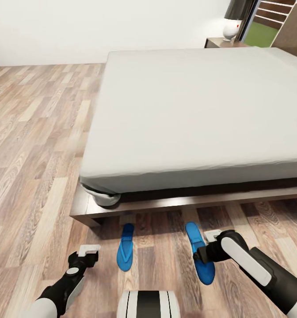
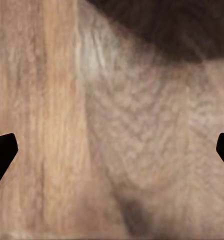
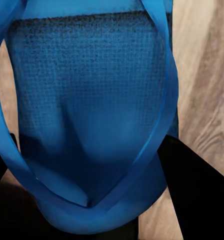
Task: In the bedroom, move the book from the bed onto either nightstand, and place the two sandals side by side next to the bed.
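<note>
In the lower middle of the head view, 1 of 2 flat bright blue sandals lies on the wood-plank floor point(image 1: 38, 145) and the other is held above it, just in front of the dark brown wooden platform frame of the large bed point(image 1: 166, 204) with its plain light grey mattress point(image 1: 197, 115). The left sandal point(image 1: 125, 252) lies alone; the right sandal point(image 1: 199, 258) is partly covered by the right gripper point(image 1: 201, 255), which is at its middle.

In the right wrist view this sandal point(image 3: 92, 100) is very close. The textured footbed and the thin V-shaped strap point(image 3: 159, 120) are clear, and the dark fingers point(image 3: 192, 190) stand on both sides of it. They hold it up off the floor.

The left gripper point(image 1: 87, 256) hangs over bare floor at the lower left, and in the left wrist view its 2 fingertips point(image 2: 2, 155) are spread wide with nothing between them.

The sandal looks light and probably soft and bendable, so it may droop if held at 1 end. I think the best hold is across the sole near the middle, or by the strap.

The book is not seen on the visible part of the mattress; the right edge of the bed is cut off. At the upper right, a brown nightstand point(image 1: 219, 43) carries a table lamp with a round white base and a dark shade.
</note>
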`<state>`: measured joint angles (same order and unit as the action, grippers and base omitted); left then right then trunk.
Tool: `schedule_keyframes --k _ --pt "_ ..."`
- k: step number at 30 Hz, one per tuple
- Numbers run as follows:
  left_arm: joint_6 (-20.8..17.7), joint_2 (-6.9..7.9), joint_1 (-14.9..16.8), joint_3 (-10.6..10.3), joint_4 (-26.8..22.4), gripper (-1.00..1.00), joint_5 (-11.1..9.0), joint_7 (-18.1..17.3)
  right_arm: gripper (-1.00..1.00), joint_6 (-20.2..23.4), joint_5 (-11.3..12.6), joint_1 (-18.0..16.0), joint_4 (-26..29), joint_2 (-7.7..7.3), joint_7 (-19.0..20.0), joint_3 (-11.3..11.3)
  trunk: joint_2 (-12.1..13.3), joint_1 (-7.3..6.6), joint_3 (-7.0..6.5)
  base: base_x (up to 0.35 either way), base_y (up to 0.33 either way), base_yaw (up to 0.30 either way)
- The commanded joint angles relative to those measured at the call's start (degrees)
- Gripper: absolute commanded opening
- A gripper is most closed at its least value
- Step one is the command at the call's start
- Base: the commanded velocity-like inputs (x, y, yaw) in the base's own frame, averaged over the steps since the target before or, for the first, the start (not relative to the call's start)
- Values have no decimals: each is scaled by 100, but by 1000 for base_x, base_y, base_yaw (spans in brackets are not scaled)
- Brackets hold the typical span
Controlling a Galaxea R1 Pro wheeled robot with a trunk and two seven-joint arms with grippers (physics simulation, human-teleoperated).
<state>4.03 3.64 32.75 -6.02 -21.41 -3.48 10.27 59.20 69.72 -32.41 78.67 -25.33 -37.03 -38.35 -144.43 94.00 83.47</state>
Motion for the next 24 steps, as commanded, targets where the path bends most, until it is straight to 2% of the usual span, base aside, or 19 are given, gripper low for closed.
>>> schedule_keyframes --k 1,15,24 --pt "19 5 3 -48 5 100 -37 34 -100 4 54 -6 1 2 -70 -15 -2 -1 4 0 291 0" --pt "19 17 3 -48 5 100 -42 28 -100 -32 50 -4 -78 38 -68 -15 -2 -1 4 0 291 0" --pt "27 67 3 -48 5 100 -55 28 -100 -125 43 -6 -123 174 -68 -1 -2 -1 4 0 73 0"
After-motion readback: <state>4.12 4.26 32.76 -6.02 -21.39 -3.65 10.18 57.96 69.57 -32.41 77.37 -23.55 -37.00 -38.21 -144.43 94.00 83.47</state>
